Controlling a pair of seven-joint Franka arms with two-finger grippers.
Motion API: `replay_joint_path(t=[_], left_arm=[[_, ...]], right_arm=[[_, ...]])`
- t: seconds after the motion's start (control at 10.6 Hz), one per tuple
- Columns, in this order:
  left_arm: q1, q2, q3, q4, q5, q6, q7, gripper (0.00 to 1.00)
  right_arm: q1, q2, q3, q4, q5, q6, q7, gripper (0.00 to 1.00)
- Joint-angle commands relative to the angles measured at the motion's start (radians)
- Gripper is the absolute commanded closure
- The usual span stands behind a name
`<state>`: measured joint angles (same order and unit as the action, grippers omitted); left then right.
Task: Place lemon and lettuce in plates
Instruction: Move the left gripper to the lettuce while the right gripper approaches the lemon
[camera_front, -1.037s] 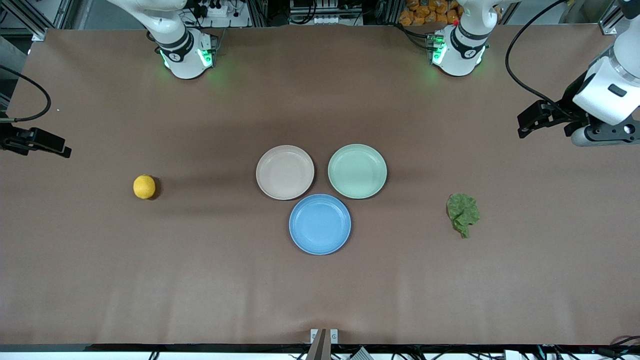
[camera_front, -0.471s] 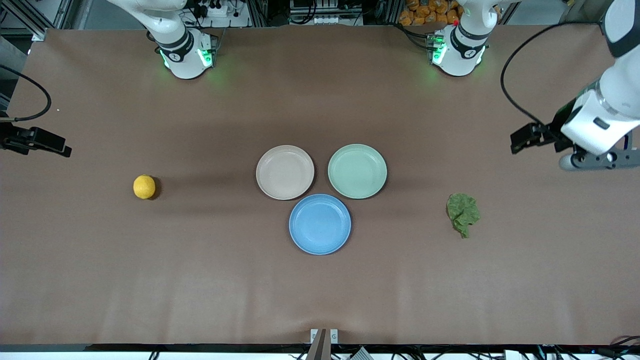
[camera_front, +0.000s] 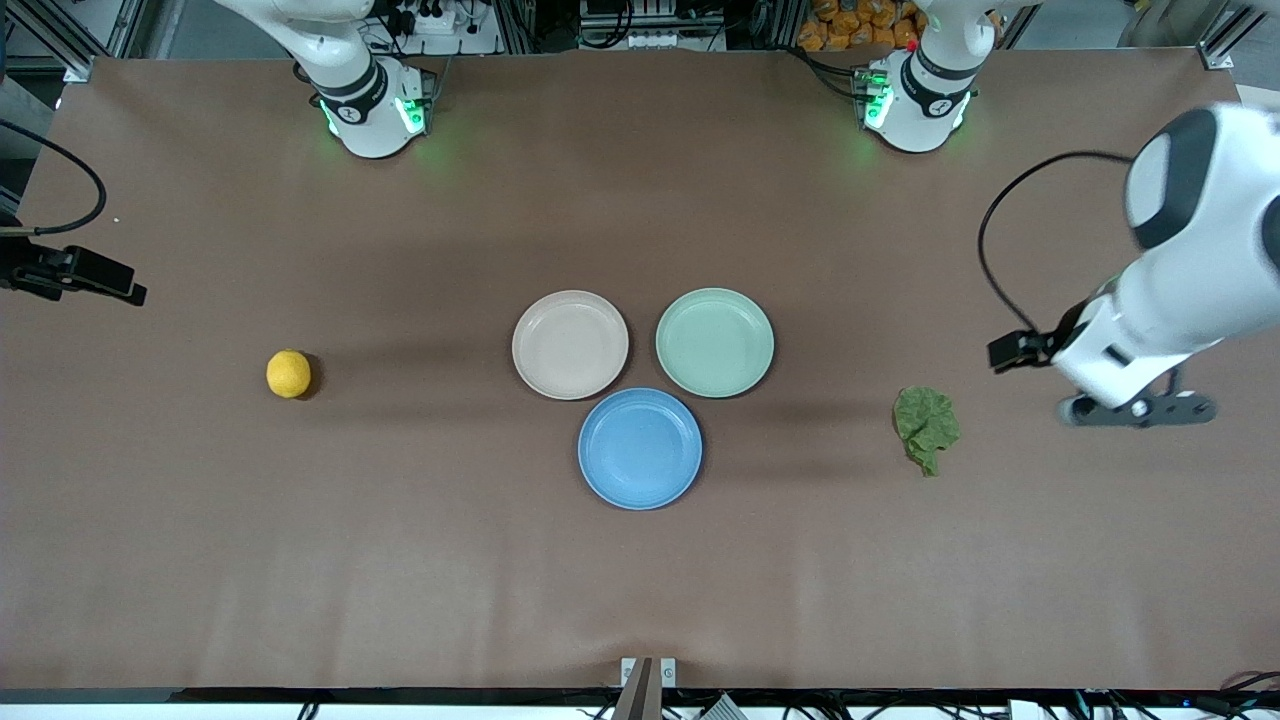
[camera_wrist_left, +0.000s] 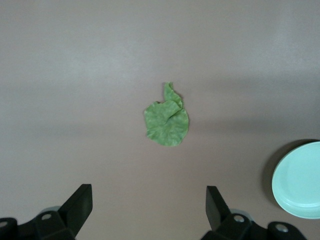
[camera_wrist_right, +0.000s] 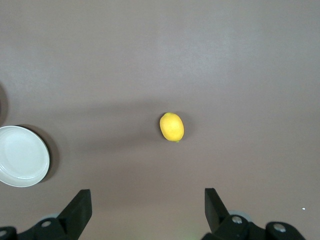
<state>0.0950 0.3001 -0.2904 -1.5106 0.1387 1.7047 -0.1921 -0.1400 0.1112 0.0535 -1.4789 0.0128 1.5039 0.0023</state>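
The lemon (camera_front: 288, 373) lies on the table toward the right arm's end; it also shows in the right wrist view (camera_wrist_right: 171, 126). The lettuce (camera_front: 926, 427) lies toward the left arm's end and shows in the left wrist view (camera_wrist_left: 166, 121). The beige-pink plate (camera_front: 570, 344) and the mint green plate (camera_front: 714, 342) sit side by side mid-table, both empty. My left gripper (camera_front: 1137, 411) hangs open (camera_wrist_left: 148, 197) above the table beside the lettuce. My right gripper (camera_wrist_right: 147, 200) is open and empty, high above the table near the lemon; the front view shows its black fingers at the left edge.
A blue plate (camera_front: 640, 449) sits nearer the front camera, touching the gap between the two plates. The mint plate's rim shows in the left wrist view (camera_wrist_left: 299, 180), the beige-pink plate in the right wrist view (camera_wrist_right: 22, 156). The arm bases (camera_front: 372, 100) stand along the table's back edge.
My left arm has swung down and toward the lettuce from the table's end. The right arm has barely moved. Lemon, lettuce and plates have not moved.
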Motion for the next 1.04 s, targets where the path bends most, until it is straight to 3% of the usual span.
replay_joint_path(t=[0.0,0.19,0.66,0.94], left_arm=[[0.011,0.086,-0.004,0.003,0.027,0.093,0.02,0.0],[0.012,0.126,-0.004,-0.061,0.027,0.221,0.022,0.0],[0.044,0.198,-0.003,-0.239,0.035,0.513,0.048,0.0],[0.054,0.286,0.003,-0.247,0.033,0.566,0.048,0.0]], right_arm=[[-0.01,-0.062,0.006,-0.076,-0.01,0.012,0.007,0.0],[-0.019,-0.102,0.006,-0.135,-0.01,0.024,0.007,0.0],[-0.053,-0.093,0.008,-0.135,-0.01,0.039,-0.002,0.0],[-0.052,-0.084,0.008,-0.152,-0.008,0.09,-0.002,0.0]])
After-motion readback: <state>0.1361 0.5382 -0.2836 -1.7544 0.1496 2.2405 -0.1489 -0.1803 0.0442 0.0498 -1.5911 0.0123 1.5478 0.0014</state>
